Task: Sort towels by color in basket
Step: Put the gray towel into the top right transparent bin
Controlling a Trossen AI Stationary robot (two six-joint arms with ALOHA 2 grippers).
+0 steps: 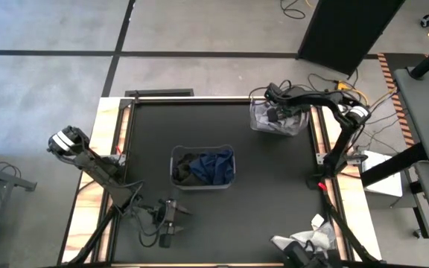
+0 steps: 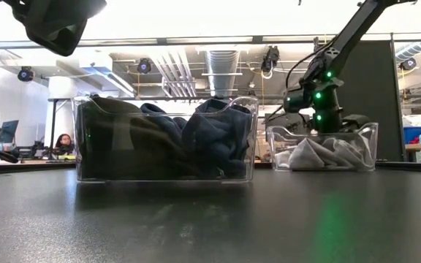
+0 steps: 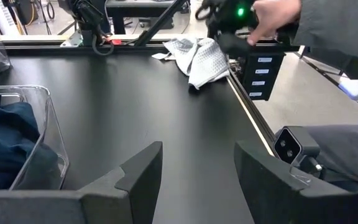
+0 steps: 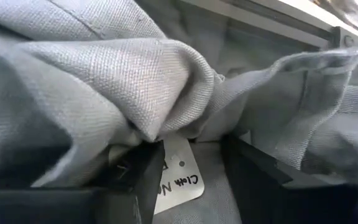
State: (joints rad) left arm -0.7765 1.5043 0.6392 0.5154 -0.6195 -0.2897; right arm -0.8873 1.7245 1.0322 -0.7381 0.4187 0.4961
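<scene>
Towels: grey (image 4: 104,74), crumpled, white-tagged | right gripper (image 4: 191,171) fingers apart | left gripper (image 3: 197,168) open

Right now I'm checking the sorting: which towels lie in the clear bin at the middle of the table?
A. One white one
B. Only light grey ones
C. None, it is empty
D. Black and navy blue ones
D: the middle bin holds a black towel beside a navy blue towel; the light grey towels lie in the other bin.
</scene>
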